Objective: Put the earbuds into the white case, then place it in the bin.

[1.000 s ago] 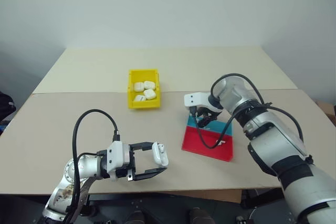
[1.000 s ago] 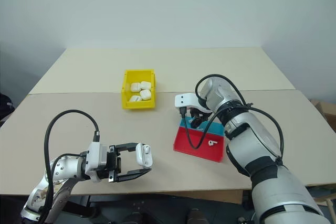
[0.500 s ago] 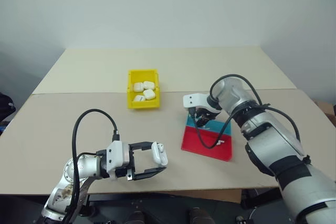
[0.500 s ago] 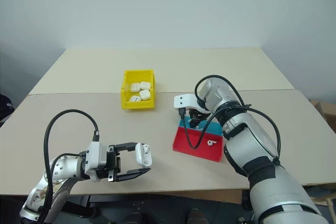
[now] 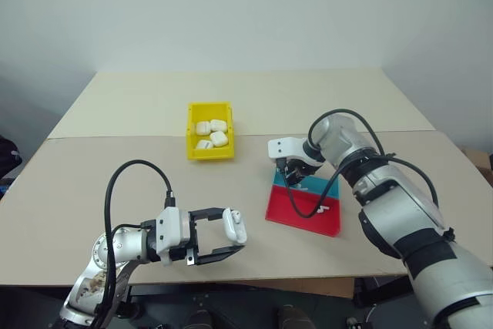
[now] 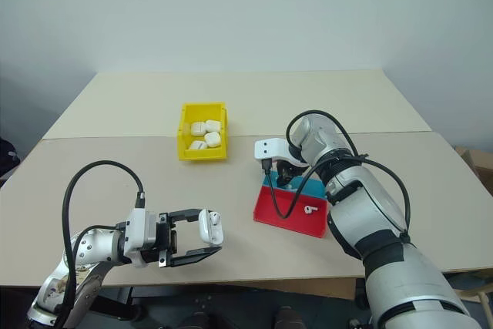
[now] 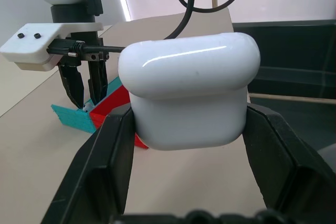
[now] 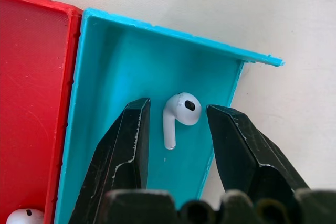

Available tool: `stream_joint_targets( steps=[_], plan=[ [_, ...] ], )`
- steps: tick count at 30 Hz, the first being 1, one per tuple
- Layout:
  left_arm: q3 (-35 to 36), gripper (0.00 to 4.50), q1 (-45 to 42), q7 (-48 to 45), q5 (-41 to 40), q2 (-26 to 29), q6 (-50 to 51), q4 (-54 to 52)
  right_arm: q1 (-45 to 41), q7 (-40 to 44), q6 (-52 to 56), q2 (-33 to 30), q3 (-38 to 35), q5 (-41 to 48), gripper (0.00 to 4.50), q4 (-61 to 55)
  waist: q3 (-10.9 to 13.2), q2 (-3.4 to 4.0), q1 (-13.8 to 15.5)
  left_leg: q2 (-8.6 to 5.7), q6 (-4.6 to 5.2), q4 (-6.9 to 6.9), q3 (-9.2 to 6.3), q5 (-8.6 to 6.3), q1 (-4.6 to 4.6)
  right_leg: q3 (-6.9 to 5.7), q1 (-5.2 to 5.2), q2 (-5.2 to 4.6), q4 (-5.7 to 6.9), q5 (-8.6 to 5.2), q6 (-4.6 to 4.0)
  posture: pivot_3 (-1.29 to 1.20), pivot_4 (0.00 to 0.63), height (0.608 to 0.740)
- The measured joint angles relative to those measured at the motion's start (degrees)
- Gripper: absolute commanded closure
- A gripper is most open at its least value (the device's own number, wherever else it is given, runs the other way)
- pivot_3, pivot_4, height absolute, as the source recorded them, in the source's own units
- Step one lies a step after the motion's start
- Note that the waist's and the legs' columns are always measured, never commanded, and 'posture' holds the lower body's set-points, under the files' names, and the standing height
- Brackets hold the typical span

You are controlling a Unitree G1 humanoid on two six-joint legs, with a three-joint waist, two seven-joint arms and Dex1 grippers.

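Lower left, your left gripper [image 5: 229,241] clamps the white case [image 5: 234,226] between its fingers; upper centre sits the bin [image 5: 211,141]; right of centre, your right gripper [image 8: 176,124] stands open, an earbud [image 8: 177,115] lying between its fingers, untouched, in the tray's [image 8: 121,66] blue half.

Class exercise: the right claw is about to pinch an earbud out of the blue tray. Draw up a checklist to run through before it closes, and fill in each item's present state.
1. Earbud lies between the right claw's fingers: ok.
2. Fingers not yet touching it: ok.
3. Earbud lies in the blue tray: ok.
4. Left claw shut on the white case: ok.
5. Case lid open to receive it: ok.
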Motion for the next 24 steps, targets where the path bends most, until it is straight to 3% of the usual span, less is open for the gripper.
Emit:
stream_joint_targets(
  steps=[1,11,16,24],
  plan=[
    [0.0,1.72,0.0,0.0,0.0,0.0,0.0,0.0,0.0,0.0,0.0,0.0,0.0,-0.1,2.97,0.0,0.0,0.0,0.0,0.0,0.0,0.0,0.0,0.0,0.0,0.0,0.0,0.0,0.0,0.0,0.0,0.0,0.15,0.74],
    [0.0,1.72,0.0,0.1,0.1,0.0,0.0,0.0,0.0,-0.3,-1.1,0.0,0.0,-0.7,2.97,0.1,0.0,0.0,0.0,0.0,0.0,0.0,0.0,0.0,0.0,0.0,0.0,0.0,0.01,0.0,0.0,0.0,0.15,0.74],
    [0.0,1.72,0.0,0.1,0.2,0.0,0.0,0.0,0.0,-0.3,-1.3,0.0,0.0,-0.9,3.86,0.4,0.0,0.0,0.0,0.0,0.0,0.0,0.0,0.0,0.0,0.0,0.0,0.0,0.0,0.0,0.0,0.0,0.15,0.74],
    [0.0,1.72,0.0,0.1,0.2,0.0,0.0,0.0,0.0,-0.3,-1.5,0.0,-0.2,-1.6,3.86,0.4,0.0,0.0,0.0,0.0,0.0,0.0,0.0,0.0,0.0,0.0,0.0,0.0,0.0,0.0,0.0,0.0,0.15,0.74]
  ],
)
